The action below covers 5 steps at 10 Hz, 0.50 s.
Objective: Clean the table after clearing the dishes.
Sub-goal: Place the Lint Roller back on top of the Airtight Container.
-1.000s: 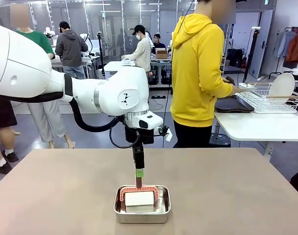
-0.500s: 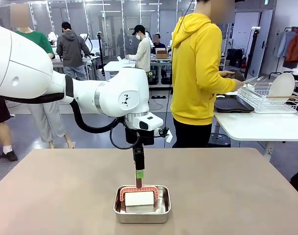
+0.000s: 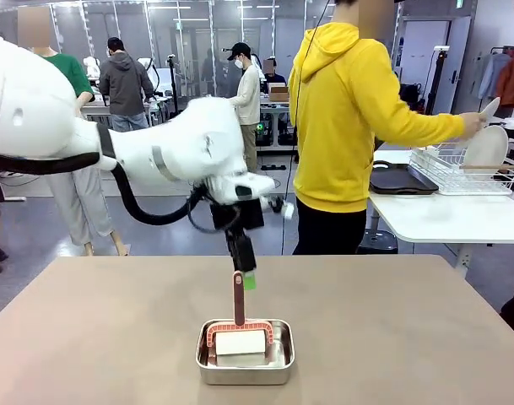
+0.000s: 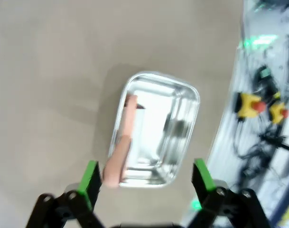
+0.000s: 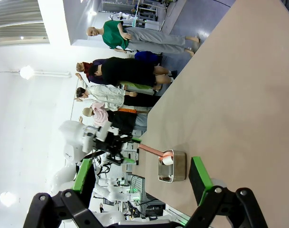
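Observation:
The taupe table point(image 3: 392, 337) carries a small steel pan point(image 3: 245, 363). In the pan stands a cleaning tool with a white pad and an upright reddish handle point(image 3: 238, 299). My left gripper point(image 3: 246, 278) hangs tilted just above and beside the handle's top, open. In the left wrist view the pan point(image 4: 180, 137) and the handle point(image 4: 120, 152) lie below the open left gripper point(image 4: 145, 176), the handle near one finger. A person in yellow holds a white plate point(image 3: 490, 110) at the rack; another plate point(image 3: 486, 148) stands in it. My right gripper point(image 5: 141, 173) is open and holds nothing.
A white side table point(image 3: 451, 215) at the far right bears a wire dish rack point(image 3: 459, 173) and a dark tray point(image 3: 403, 180). The person in yellow stands between the two tables. Other people stand farther back.
My left gripper has risen and tilted away from the handle's top, so the whole handle now shows. The person has swung an arm out to the rack with a plate.

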Tool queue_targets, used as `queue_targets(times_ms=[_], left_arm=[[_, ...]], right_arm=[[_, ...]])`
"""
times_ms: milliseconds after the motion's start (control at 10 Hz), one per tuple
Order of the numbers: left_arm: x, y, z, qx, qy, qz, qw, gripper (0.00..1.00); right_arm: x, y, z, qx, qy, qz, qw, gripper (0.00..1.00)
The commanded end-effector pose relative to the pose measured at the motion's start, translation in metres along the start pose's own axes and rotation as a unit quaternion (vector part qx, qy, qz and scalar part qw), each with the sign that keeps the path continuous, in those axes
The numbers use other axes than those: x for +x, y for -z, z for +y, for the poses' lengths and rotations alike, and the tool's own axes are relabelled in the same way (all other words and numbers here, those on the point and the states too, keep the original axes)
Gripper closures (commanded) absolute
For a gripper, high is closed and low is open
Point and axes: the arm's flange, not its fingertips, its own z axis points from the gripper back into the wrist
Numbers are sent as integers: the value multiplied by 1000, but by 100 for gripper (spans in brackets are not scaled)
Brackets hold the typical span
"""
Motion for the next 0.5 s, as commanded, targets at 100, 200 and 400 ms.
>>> queue_targets(times_ms=[100,200,400], left_arm=[[-76,-71,-3,-25,-188,-144,971,3],[-115,-85,-6,-74,-209,-204,953,3],[-232,-104,-14,-87,-315,-307,894,3]], right_arm=[[-4,0,4,5,0,-2,1000,0],[-4,0,4,5,0,-2,1000,0],[-4,0,4,5,0,-2,1000,0]])
